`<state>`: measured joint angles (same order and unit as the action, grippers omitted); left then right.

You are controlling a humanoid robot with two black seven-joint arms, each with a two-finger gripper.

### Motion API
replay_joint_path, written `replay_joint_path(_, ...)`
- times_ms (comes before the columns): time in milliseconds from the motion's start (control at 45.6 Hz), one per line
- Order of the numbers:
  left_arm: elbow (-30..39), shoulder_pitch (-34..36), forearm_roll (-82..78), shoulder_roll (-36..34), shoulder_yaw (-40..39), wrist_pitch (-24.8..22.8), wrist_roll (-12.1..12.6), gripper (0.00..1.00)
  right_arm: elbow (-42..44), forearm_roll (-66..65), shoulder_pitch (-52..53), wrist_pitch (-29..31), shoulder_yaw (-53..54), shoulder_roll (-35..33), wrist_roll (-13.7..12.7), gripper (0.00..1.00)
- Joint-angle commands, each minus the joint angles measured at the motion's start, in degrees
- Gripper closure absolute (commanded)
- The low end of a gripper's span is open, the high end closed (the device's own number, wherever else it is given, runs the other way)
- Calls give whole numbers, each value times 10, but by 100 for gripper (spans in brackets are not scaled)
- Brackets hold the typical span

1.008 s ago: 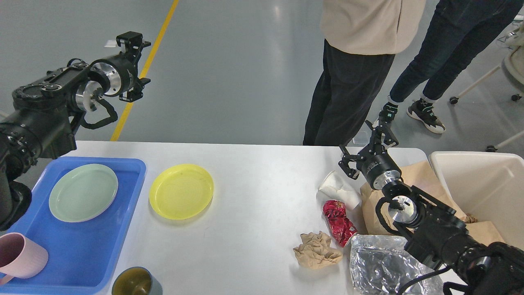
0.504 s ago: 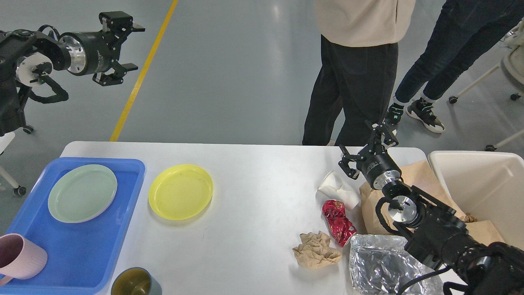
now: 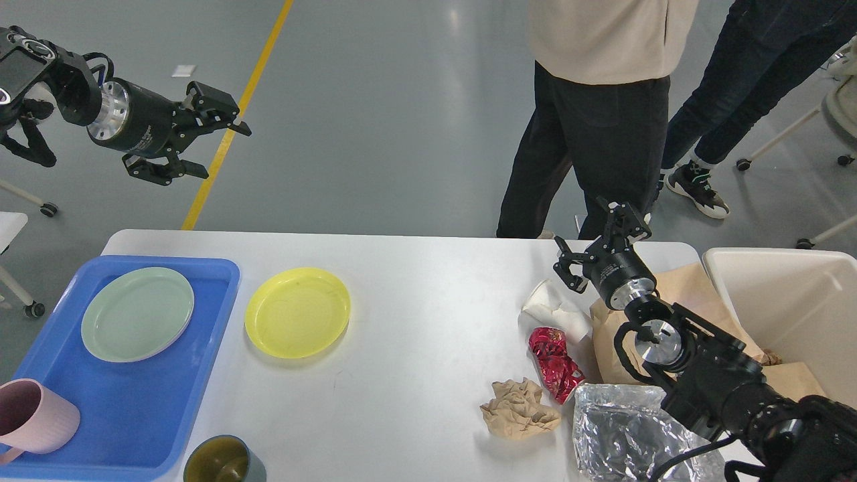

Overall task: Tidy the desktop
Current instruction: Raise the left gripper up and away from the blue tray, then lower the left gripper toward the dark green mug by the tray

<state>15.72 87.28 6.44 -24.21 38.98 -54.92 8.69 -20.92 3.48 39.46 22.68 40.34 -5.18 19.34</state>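
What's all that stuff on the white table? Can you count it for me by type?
Plates: 2, green, yellow
Cups: 3, pink, olive, crushed white
Trays: 1, blue
Wrappers and crumpled paper: 4, red, tan, foil, brown bag
Total: 10

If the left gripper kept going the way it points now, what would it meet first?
Probably the tabletop: the left gripper, open, points down and rightward from above the desktop. The way looks free, though depth is unclear.

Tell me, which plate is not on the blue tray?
The yellow plate. It sits on the bare white desktop; the green plate lies in the blue tray.
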Motion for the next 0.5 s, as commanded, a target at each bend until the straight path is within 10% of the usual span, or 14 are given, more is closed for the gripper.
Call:
replay_joint_path(0,1,-2,-16,-15,18,-1,-1,4,0,0,0,0,0,0,0,0)
replay_joint_path(482,63,-23,-26,-30,122,40,-12,4,0,0,0,0,0,0,0,0)
